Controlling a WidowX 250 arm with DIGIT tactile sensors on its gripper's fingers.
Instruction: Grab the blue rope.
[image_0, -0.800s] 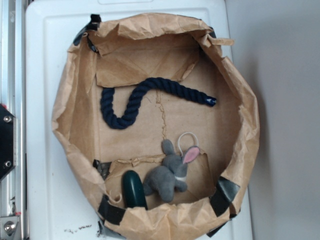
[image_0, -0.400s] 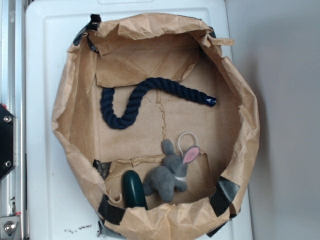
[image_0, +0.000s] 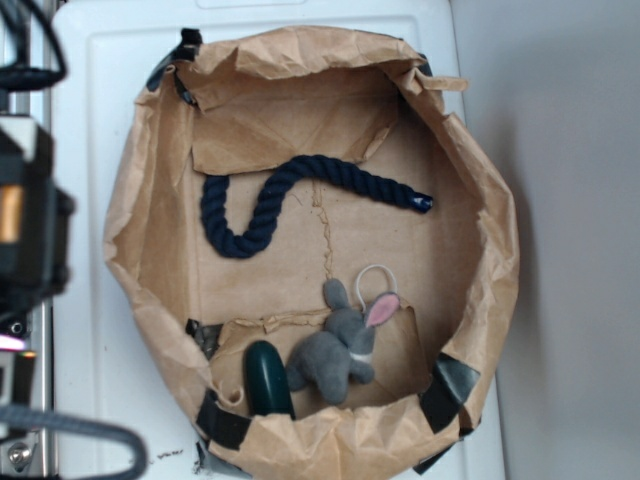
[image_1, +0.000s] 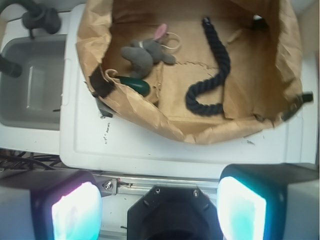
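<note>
exterior view: the blue rope (image_0: 290, 198) lies in an s-curve in the upper middle of the brown paper bag (image_0: 150, 200), above a grey plush bunny (image_0: 340, 350) and a dark green object (image_0: 266, 378). wrist view: the tool (image_1: 160, 207), bottom edge, stands wide and empty, outside the bag; rope upper centre-right.

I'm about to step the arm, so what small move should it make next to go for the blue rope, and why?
Probably carry the hand forward over the paper bag's rim toward the blue rope. In the wrist view the hand hangs outside the bag with its fingers spread wide, and the rope lies untouched on the bag's floor, apart from the plush bunny.
</note>
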